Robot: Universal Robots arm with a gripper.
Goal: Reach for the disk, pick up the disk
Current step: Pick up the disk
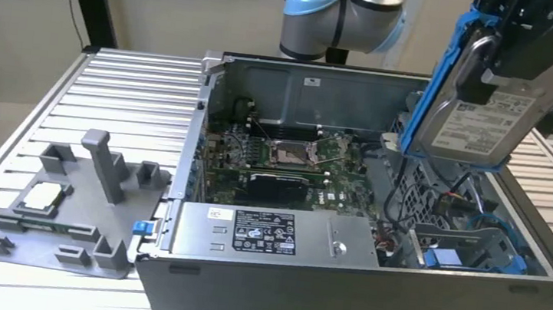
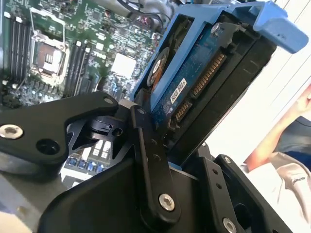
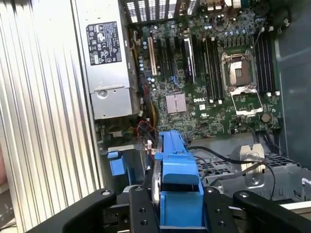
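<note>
My tool (image 1: 518, 53) is clamped on the disk (image 1: 487, 108) and holds it in the air above the open computer case (image 1: 374, 211), over the case's end nearest the exterior view's right. In the second wrist view the black fingers (image 2: 146, 160) press the disk (image 2: 194, 92) from both sides, and in the first wrist view the blue carrier frame (image 3: 177, 179) sits between the tool's two black arms.

The case lies on its side on the slatted metal surface (image 1: 139, 87), lid off. Inside I see the green motherboard (image 1: 276, 155) with its empty processor socket (image 1: 287, 152) at the middle, the grey power supply (image 1: 273, 236) along the near wall, and a blue drive bay (image 1: 462, 255) with loose black cables (image 1: 407, 192) in the near corner toward the exterior view's right, directly under the hanging disk. Those cables run close beneath the disk's lower edge; I cannot tell whether they touch it.

Near the surface's edge on the exterior view's left stands a grey plastic fixture (image 1: 75, 211) with upright posts, carrying a small square chip (image 1: 43, 196). It is well apart from the case's contents, just beside the case's outer wall.

The disk hangs nearly upright, slightly tilted, its silver-grey face with a white label turned toward the exterior camera. Its blue frame wraps the edges, and in the second wrist view the blue circuit-board side with gold connector pins (image 2: 206, 77) shows.

A person's sleeve (image 2: 286, 160) is visible in the second wrist view, beyond the disk.
</note>
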